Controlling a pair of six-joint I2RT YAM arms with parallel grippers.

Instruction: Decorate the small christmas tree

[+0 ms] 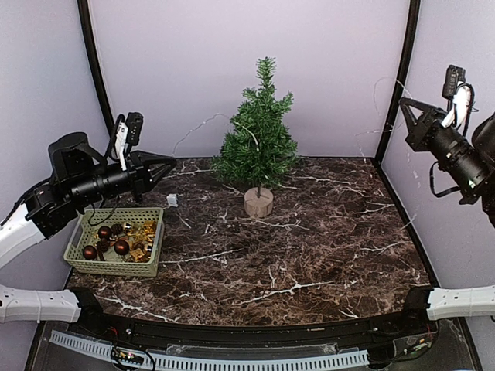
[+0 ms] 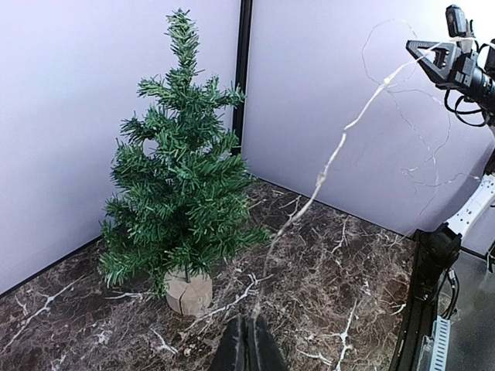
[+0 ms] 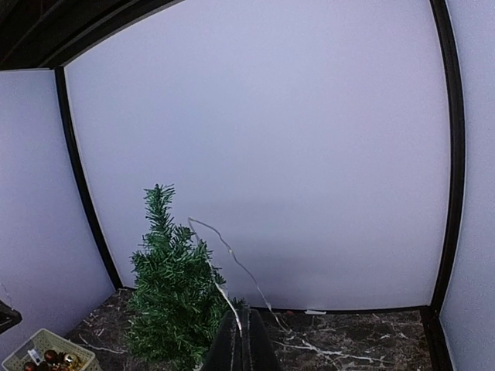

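Note:
The small christmas tree (image 1: 259, 139) stands upright on its round wooden stump at the back middle of the marble table, bare of ornaments. A thin silvery light wire (image 2: 332, 158) stretches through the air between my two grippers, with part of it hanging in front of the tree (image 3: 170, 301). My left gripper (image 1: 172, 165), raised over the table's left side and pointing at the tree (image 2: 182, 185), is shut on one end of the wire (image 1: 203, 122). High at the right wall, my right gripper (image 1: 404, 104) is shut on the wire (image 3: 232, 259) too.
A green basket (image 1: 151, 249) with dark red baubles (image 1: 116, 239) and gold pieces sits at the table's left front. A small white box (image 1: 172, 199) lies on the marble (image 1: 309, 247) between basket and tree. Purple walls close in the back and sides.

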